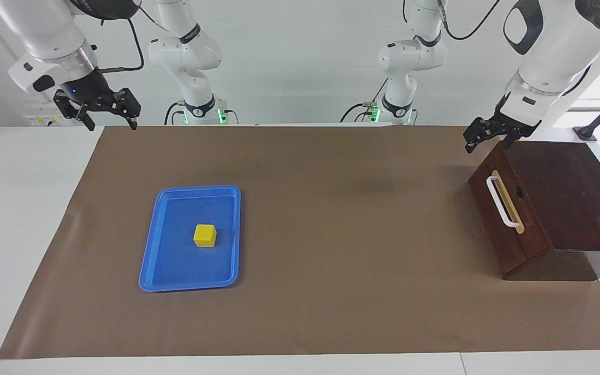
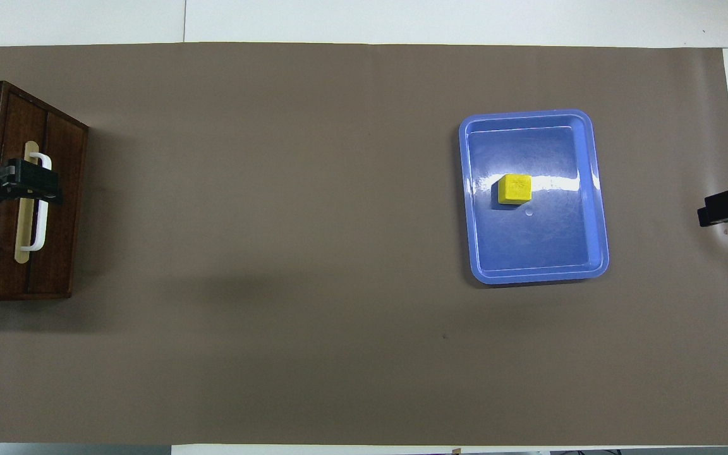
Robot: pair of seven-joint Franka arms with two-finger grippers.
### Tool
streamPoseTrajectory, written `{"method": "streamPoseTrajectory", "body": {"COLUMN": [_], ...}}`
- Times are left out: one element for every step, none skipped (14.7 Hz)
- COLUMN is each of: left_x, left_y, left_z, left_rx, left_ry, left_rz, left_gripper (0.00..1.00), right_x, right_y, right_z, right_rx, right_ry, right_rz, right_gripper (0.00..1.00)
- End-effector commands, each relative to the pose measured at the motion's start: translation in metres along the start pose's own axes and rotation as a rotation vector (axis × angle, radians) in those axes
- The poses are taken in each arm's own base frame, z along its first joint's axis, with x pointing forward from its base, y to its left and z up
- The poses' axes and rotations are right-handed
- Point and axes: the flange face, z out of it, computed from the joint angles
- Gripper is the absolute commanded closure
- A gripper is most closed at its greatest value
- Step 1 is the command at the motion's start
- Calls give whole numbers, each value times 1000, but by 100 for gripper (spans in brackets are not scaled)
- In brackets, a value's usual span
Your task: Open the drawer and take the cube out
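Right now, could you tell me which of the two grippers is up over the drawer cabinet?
The left gripper: it hangs open above the drawer cabinet's upper edge, while the right gripper waits open past the mat's edge at the other end.

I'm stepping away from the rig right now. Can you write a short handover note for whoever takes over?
Left gripper: open, empty, raised over the drawer's end nearer the robots, touching nothing.
Right gripper: open, empty, raised at the right arm's end of the table, waiting.
Drawer: shut, white handle free, at the left arm's end.
Cube: sitting in the blue tray, toward the right arm's end.
Done: cube is out of the drawer and in the tray.
Left: nothing apparent; both arms just need to park.
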Motion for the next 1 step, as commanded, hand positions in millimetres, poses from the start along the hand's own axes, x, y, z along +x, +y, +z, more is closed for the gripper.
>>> {"method": "streamPoseTrajectory", "body": {"left_x": [-5], "left_y": [-2], "left_z": [-5], "left_rx": [-11], "left_ry": [11], "left_rz": [9], "left_gripper": [0], "right_x": [-4], "right_y": [4], "right_z": [0], "right_rx": [-20], "right_ry": [12], "right_rz": [-17], "right_gripper": [0]}}
